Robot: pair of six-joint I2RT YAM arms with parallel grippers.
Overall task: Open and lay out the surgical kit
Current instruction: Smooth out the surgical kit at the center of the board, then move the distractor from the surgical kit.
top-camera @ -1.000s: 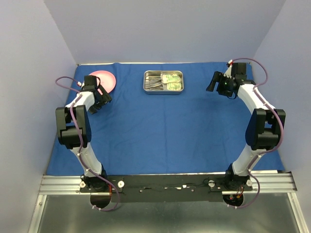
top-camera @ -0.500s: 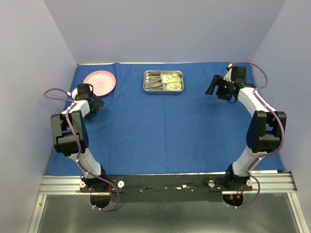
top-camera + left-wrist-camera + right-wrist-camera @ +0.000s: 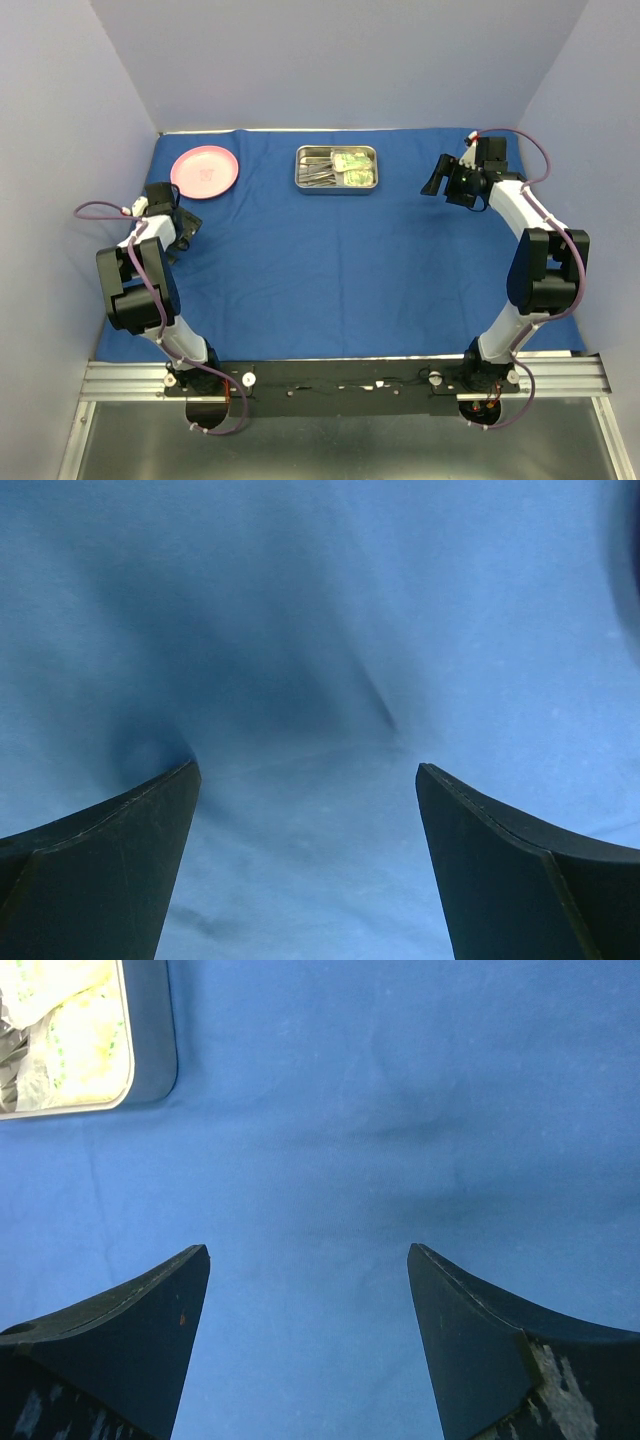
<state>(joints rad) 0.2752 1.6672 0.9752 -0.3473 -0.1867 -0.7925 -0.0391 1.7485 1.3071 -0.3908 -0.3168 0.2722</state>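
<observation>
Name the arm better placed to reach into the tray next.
Right. Its open gripper hovers beside the tray, which shows in its wrist view. The left gripper, also open, sits farther off near the left edge of the cloth, seeing only cloth.

Up-left of your right claw (image 3: 308,1250), the steel tray (image 3: 150,1030) is cropped by the frame edge, only a corner showing; its packets (image 3: 75,1035) are cut too. From above, the instruments (image 3: 318,175) are too small to separate. Far right of your left claw (image 3: 308,766) there's a dark blur (image 3: 630,570), unidentifiable.

Top cam overhead, wrist cams close over cloth (image 3: 330,260), R shares tray (image 3: 150,1030)
</observation>
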